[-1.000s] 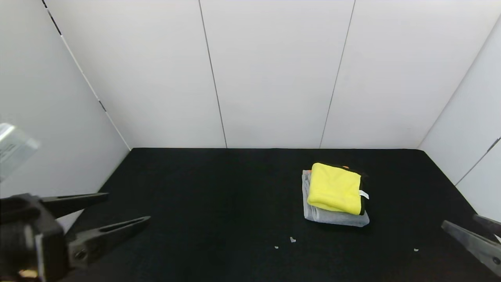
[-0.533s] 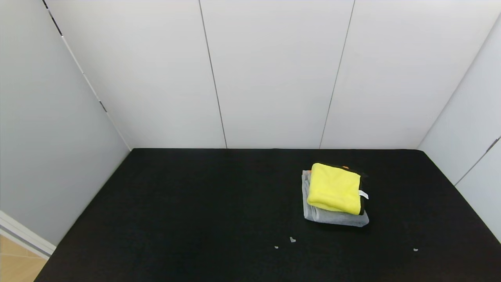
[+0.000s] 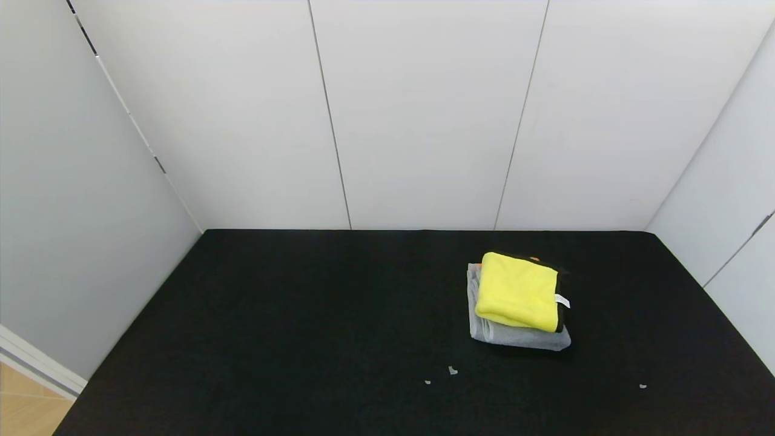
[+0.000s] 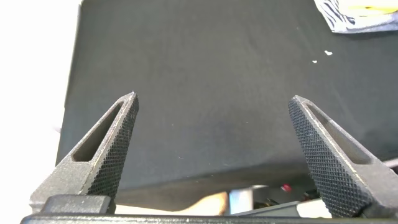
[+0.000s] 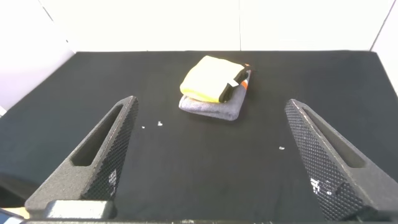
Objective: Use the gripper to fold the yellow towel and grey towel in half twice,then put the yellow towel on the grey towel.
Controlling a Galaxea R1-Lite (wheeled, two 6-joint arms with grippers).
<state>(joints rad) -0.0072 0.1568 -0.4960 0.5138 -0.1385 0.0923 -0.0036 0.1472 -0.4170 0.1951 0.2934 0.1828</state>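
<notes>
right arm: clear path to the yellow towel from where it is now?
Probably yes. The right gripper is open and drawn back at the table's near edge, facing the yellow towel atop the grey towel. Only bare black table lies between.

Black cloth-covered table [image 3: 315, 339] filling the lower half of the head view. Enclosed behind and on both sides by plain white panel walls [image 3: 424, 109], with thin dark vertical seams between panels. At lower left, a white baseboard [image 3: 36, 363] and a corner of wood floor [image 3: 24, 406]. Even, soft lighting.
</notes>
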